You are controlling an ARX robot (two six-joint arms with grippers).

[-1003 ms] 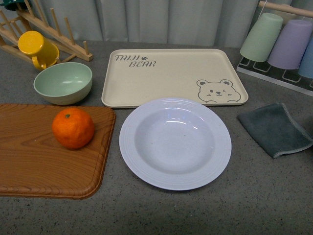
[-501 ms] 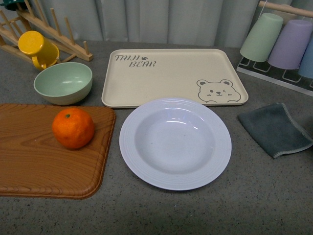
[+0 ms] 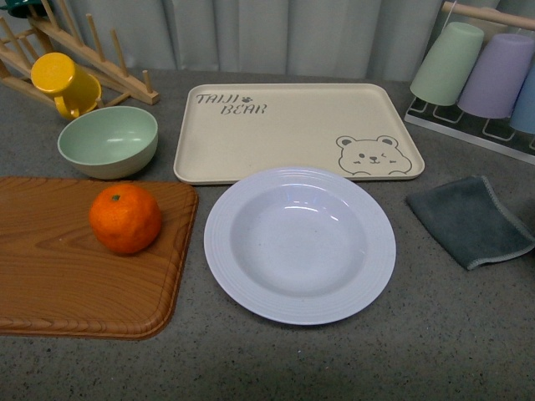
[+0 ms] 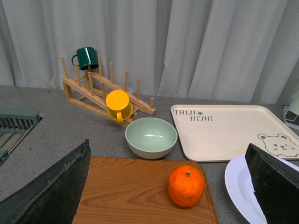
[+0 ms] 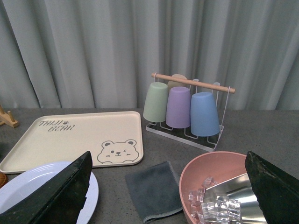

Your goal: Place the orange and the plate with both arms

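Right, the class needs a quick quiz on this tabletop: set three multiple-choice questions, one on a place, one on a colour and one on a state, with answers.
1. Where does the orange rest?
A. On the wooden board
B. In the green bowl
C. On the bear tray

2. What colour is the folded cloth?
A. Red
B. Dark grey
C. Yellow

3. What state is the plate in?
A. Upside down
B. Holding fruit
C. Upright and empty

Answers:
1 A: the front view shows it sitting on the board's brown surface.
2 B: it lies dark grey on the counter, apart from the plate.
3 C: its bare well faces up with nothing in it.
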